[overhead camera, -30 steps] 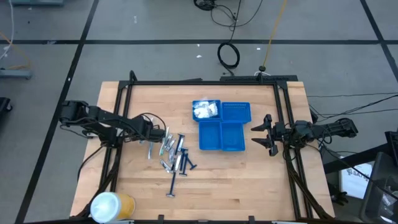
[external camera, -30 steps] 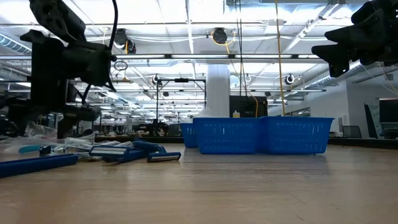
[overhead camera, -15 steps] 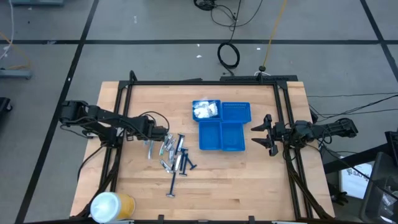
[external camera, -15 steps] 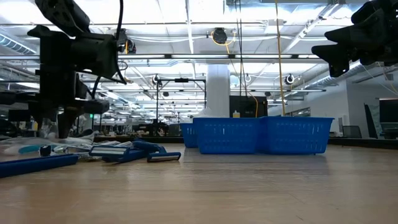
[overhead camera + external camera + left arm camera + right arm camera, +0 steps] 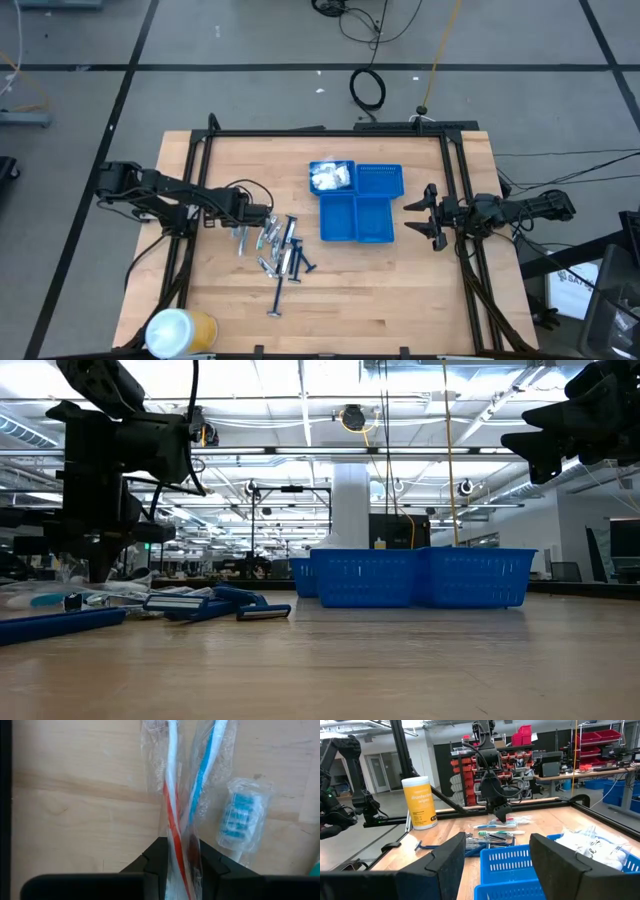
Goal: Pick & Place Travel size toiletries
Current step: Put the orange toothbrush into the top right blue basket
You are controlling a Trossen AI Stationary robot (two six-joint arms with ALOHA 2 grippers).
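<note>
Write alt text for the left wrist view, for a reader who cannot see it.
The left hand is closed on a clear-wrapped toothbrush with a red and white handle, lying on the wooden table. Beside it lie a wrapped blue and white toothbrush and the clear-wrapped head of another toothbrush, with blue bristles.

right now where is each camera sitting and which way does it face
High view: above the table, looking straight down; both arms, blue tray.
Low view: at table-top height, looking level across; razors, left gripper coming down.
Left wrist view: looking down at the wood; own fingers pinch a wrapped toothbrush.
Right wrist view: faces across the table; own fingers apart, wipes canister.
High and right wrist views share the tray and the left arm.
</note>
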